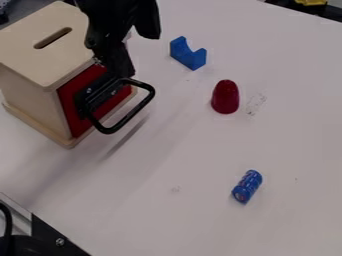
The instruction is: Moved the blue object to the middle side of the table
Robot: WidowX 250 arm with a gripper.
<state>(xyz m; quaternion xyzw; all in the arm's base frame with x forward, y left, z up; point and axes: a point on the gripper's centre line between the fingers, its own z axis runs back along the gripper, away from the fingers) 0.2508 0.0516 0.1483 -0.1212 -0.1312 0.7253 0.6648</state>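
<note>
Two blue things lie on the white bench, and which one the task means I cannot tell. The blue notched block is above the middle of the frame, its hollow facing up and right; the blue cylinder lies on its side at lower right, tilted in the frame. Between them, nearer the block, a dark red domed piece stands upright, apart from both. Left of the block, the black gripper hangs at upper left, its jaws spread with a gap between them. Next to it stands a wooden box with a slot in its top and a red front; a black looped handle juts out from that front over the bench.
</note>
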